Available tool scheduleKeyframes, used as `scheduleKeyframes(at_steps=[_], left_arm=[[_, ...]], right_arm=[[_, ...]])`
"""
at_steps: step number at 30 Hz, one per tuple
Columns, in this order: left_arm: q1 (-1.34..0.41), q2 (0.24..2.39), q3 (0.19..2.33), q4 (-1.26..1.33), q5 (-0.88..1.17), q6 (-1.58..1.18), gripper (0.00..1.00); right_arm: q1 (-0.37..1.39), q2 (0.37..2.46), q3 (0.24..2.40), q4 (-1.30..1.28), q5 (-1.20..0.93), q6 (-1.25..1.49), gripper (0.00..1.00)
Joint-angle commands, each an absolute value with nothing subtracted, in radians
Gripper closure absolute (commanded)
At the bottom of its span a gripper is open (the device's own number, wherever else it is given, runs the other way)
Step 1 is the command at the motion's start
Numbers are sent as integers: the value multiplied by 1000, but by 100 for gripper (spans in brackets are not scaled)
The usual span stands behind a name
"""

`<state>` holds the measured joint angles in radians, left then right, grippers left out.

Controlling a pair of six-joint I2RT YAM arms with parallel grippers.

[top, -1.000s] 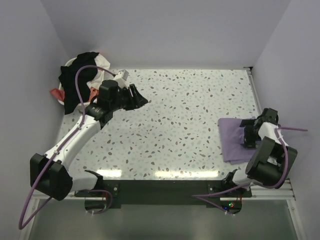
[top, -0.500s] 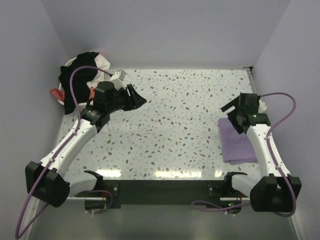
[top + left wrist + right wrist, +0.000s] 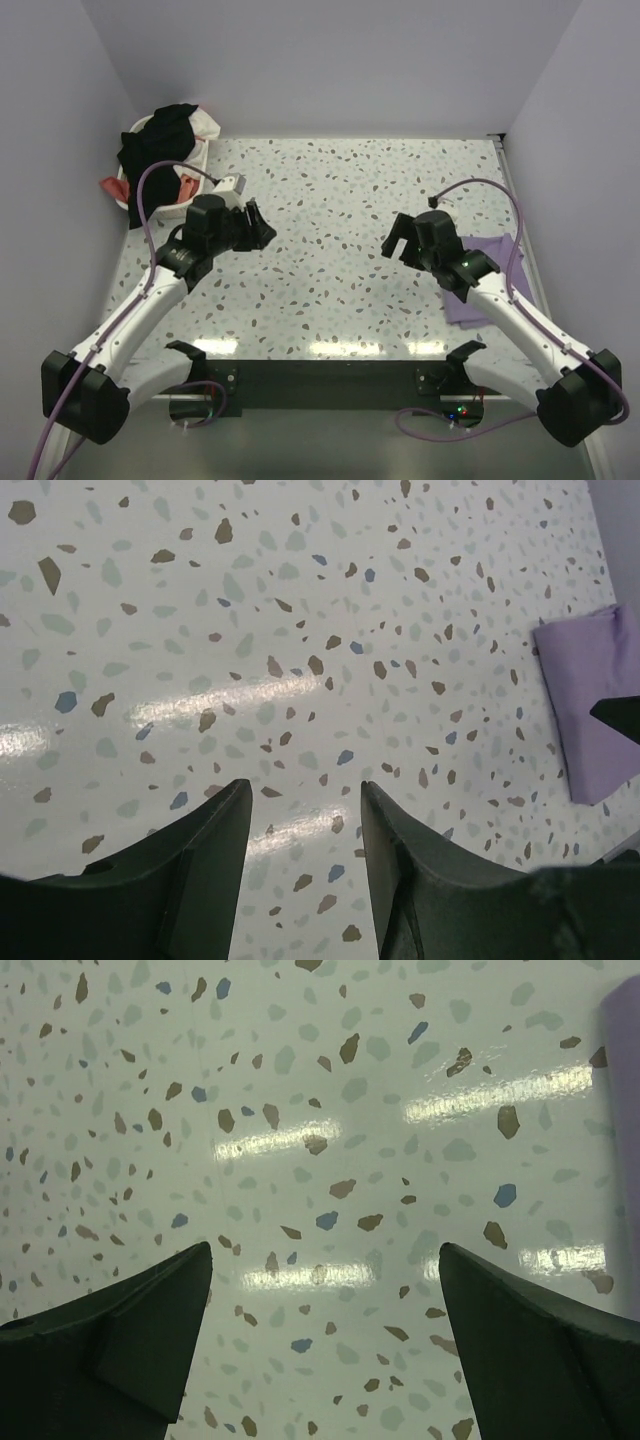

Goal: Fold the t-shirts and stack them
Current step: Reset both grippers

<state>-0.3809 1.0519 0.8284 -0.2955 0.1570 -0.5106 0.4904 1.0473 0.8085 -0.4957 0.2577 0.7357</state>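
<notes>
Left claw [image 3: 257, 226] and right claw [image 3: 399, 240] gaped empty; the left likely needed to pinch only one of the heaped t-shirts [image 3: 160, 145] at ten o'clock.

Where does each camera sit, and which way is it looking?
Top external: high behind the arms, looking down on the speckled table, both arms, left hand, right hand and laundry basket.
Left wrist: on the left arm, looking down across the table toward the folded purple t-shirt; its two fingers show.
Right wrist: on the right arm, looking down at the table; its fingers show, wide apart.
Shared: top and left wrist both show the t-shirt.
</notes>
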Motion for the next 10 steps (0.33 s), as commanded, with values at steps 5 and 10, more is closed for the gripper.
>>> scheduleKeyframes(at_steps=[5,10], left_arm=[[-385,986,816,-342,104,-422,46],[-385,983,856,-391,94,-371,46]], right_arm=[[495,974,781,-362,201,575,1],[495,980,787,-345,219,557,1]])
